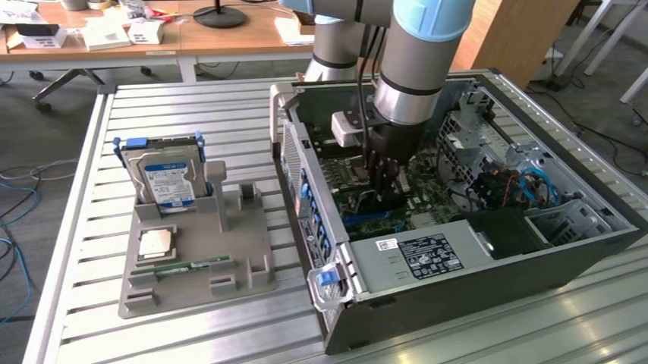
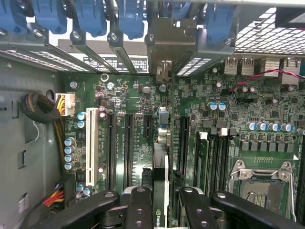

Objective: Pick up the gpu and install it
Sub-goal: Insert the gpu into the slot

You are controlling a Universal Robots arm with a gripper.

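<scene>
Install step in hand; gripper [image 2: 162,202] half-closed, clamping gpu [image 2: 161,174] edge-on over motherboard [image 2: 214,95]. Seating likely needs a straight downward press; card kept square.

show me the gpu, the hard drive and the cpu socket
gpu [image 2: 161,181], wrist view, upper edge of the card
hard drive [image 1: 170,182], exterior view, its blue label
cpu socket [image 2: 261,188], wrist view, middle of the socket
</scene>
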